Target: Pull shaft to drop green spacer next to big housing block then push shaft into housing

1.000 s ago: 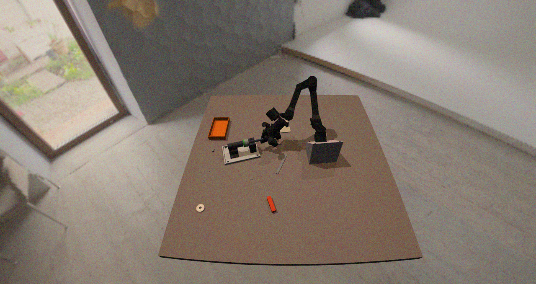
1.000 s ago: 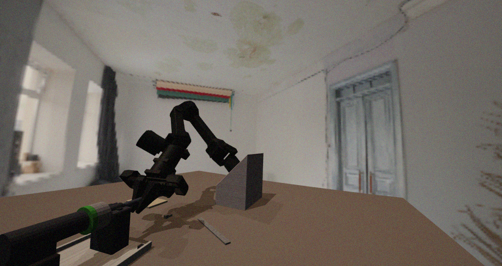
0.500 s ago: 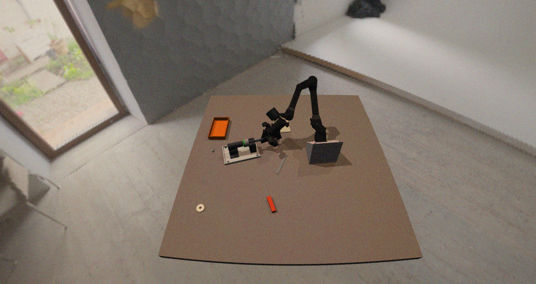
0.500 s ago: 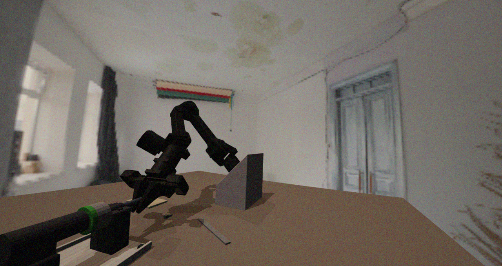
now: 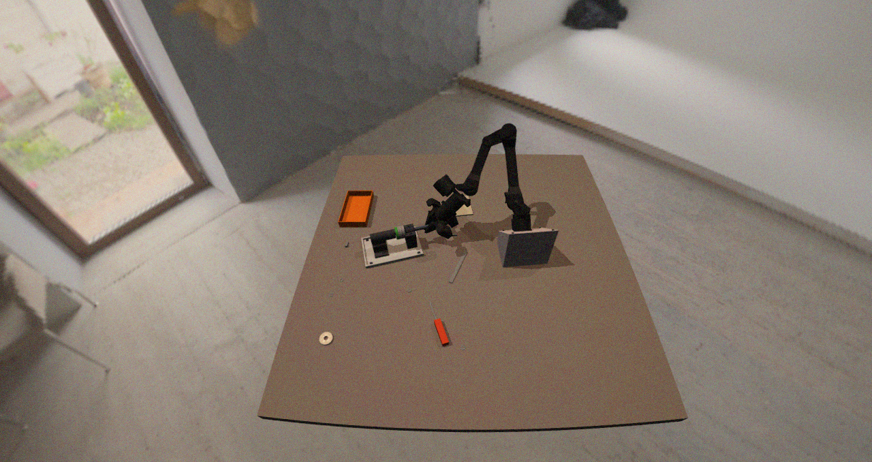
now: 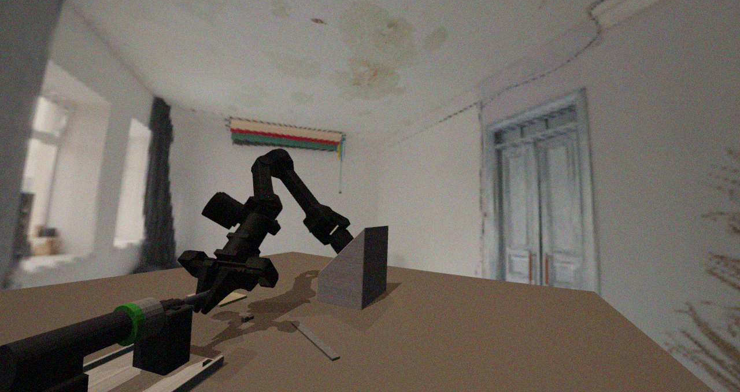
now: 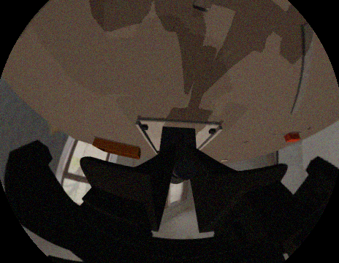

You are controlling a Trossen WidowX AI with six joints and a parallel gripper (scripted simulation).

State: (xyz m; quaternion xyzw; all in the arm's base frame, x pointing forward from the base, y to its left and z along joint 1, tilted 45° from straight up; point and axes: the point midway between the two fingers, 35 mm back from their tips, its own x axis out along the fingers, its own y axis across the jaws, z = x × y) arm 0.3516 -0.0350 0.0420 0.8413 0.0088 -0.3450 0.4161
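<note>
Green spacer (image 5: 396, 232) (image 6: 132, 323), 1 ring beside black housing (image 5: 383, 236) (image 6: 56, 342); fingers (image 6: 207, 300) gripping shaft (image 5: 420, 228) (image 6: 196, 298).

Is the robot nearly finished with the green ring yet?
Not nearly. Done: the pincer has gripped the shaft.
In hand: the pull, it seems, but the green spacer is up in line with the shaft, not on the table.
Left: drop that spacer alone, push the shaft all the way in, and let go.
</note>
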